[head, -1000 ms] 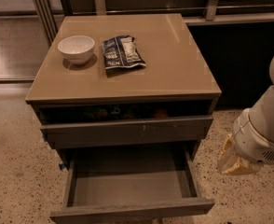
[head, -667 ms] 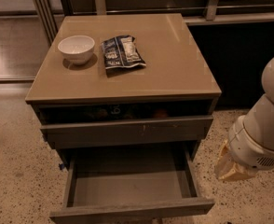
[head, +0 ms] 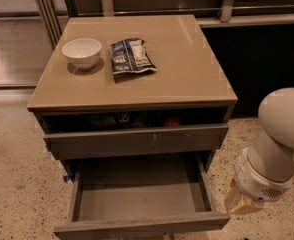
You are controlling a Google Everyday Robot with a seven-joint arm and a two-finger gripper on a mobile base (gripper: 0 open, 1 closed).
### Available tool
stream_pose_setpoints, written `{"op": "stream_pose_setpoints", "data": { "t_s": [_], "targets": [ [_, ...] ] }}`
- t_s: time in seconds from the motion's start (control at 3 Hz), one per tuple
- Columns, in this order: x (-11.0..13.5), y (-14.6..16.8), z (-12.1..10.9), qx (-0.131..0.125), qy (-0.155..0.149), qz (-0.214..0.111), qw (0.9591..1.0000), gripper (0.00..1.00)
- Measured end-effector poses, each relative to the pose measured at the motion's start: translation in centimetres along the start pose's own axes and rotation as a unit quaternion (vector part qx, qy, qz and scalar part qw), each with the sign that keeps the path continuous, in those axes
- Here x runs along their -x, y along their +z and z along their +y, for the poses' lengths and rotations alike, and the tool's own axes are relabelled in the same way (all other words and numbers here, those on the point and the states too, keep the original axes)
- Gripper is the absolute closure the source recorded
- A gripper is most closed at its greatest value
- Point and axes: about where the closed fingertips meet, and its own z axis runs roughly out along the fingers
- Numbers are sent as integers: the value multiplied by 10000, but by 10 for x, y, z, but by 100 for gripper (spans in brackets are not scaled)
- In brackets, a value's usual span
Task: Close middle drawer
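The middle drawer (head: 139, 196) is pulled far out of the cabinet toward me, its smooth grey floor bare and its flat front at the bottom edge of the camera view. My gripper (head: 239, 204) hangs at the lower right under the white rounded arm (head: 279, 139). It is just outside the drawer's right side wall, near the front corner, and touches nothing that I can see.
Above, the upper drawer front (head: 137, 140) with a small pale scratch stands slightly out, dim items showing in the gap. A white bowl (head: 81, 51) and a dark snack bag (head: 131, 56) lie on the tan cabinet top (head: 187, 74). Speckled floor (head: 17, 194) surrounds the cabinet.
The arm and gripper have sunk lower and drifted a little left, closer to the drawer's right front corner. The drawer has not moved.
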Motion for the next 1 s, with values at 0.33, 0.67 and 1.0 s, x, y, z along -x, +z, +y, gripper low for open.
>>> {"op": "stream_pose_setpoints", "data": {
  "t_s": [0.33,0.67,1.0],
  "targets": [
    [-4,22,6,197,2,13,9998,100],
    [-4,22,6,197,1,13,9998,100],
    [-9,60,15,389,-101,-115,9991,100]
  ]
}}
